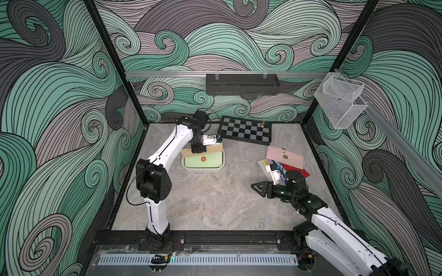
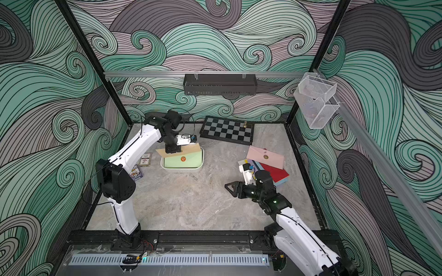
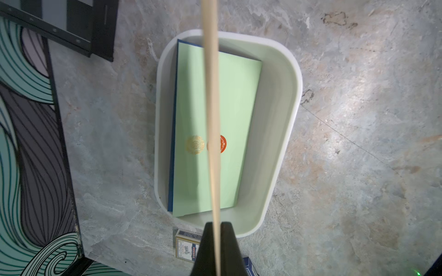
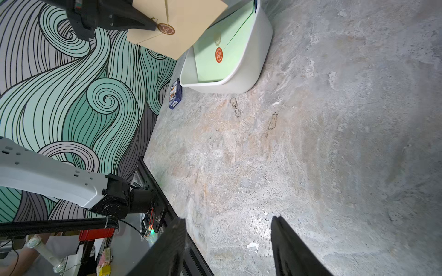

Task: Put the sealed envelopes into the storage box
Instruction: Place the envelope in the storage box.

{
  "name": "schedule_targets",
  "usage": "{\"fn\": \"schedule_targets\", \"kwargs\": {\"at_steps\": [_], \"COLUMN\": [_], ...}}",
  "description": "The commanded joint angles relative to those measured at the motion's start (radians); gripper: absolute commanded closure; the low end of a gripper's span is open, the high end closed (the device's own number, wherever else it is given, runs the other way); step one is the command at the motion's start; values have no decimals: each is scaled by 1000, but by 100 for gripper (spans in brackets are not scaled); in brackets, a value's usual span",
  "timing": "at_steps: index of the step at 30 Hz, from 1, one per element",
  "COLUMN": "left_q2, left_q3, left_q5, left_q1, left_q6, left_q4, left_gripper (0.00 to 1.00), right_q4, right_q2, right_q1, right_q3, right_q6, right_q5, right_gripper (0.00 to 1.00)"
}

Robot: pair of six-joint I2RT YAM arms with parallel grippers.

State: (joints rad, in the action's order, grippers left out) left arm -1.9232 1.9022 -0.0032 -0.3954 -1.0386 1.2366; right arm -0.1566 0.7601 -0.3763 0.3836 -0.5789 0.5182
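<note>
- Top views: in both, the storage box (image 1: 203,169) sits on the worktop (image 1: 215,203) with a green envelope (image 1: 210,162) lying flat inside it. The left fingers (image 1: 198,150) are clamped on a tan envelope (image 1: 214,149), which is tilted over the far side of the box. The other sealed envelopes (image 1: 284,156), pink and red uppermost, lie in a loose pile well apart from the box on the right arm's side. The right fingers (image 1: 260,186) hang on that same side, nearer the front edge than the box, spread apart and holding nothing. A chessboard (image 1: 245,131) lies beyond the box. In a top view, two card packs (image 2: 145,159) lie beside the box on the left arm's side.
- Left wrist: the tan envelope (image 3: 210,95) shows edge-on, pinched between the fingers (image 3: 205,251) and running above the length of the box (image 3: 287,119). The green envelope (image 3: 234,107) rests in the box on top of a navy envelope (image 3: 172,143), of which only an edge shows.
- Right wrist: the right fingers (image 4: 172,251) stand wide over bare worktop, well apart from the box (image 4: 251,59). The tan envelope (image 4: 186,24) hangs above one end of the box.
</note>
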Motion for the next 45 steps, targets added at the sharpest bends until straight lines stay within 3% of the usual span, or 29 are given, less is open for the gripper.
{"fn": "schedule_targets", "kwargs": {"at_steps": [1, 6, 17, 21, 23, 24, 28, 33, 36, 39, 42, 45], "left_q2": [-27, 5, -112, -124, -107, -93, -45, -31, 8, 136, 320, 523], "left_q3": [-16, -77, -37, -37, -49, -62, -132, -132, -133, -184, -321, -531], "left_q5": [34, 59, 66, -24, -63, -76, -157, -206, -231, -150, -45, 28], "left_q1": [1, 13, 17, 13, 17, 17, 20, 33, 33, 32, 30, 30], "left_q6": [-21, -62, -77, -46, -31, -36, -67, -32, 87, 292, 542, 803], "left_q4": [77, 38, 34, -38, -120, -153, -367, -510, -591, -657, -723, -824], "left_gripper": [100, 100, 99, 82, 55, 47, 39, 38, 37, 37, 35, 14], "right_q4": [2, 14, 47, 45, 42, 40, 37, 31, 29, 21, -52, -157], "right_q2": [12, 32, 64, 65, 64, 62, 56, 52, 51, 58, 96, 196], "right_q1": [2, 2, 3, 4, 4, 4, 4, 3, 3, 4, 5, 23], "right_q3": [-8, -6, -18, -15, -15, -17, -18, -14, -14, -9, 49, 150], "right_q6": [11, 2, -9, -9, -8, -7, -7, -7, -6, 4, 25, 40], "right_q5": [18, 28, 40, 39, 41, 43, 41, 34, 26, -20, -149, -325], "right_gripper": [40, 40, 39, 39, 39, 39, 39, 39, 39, 39, 39, 38]}}
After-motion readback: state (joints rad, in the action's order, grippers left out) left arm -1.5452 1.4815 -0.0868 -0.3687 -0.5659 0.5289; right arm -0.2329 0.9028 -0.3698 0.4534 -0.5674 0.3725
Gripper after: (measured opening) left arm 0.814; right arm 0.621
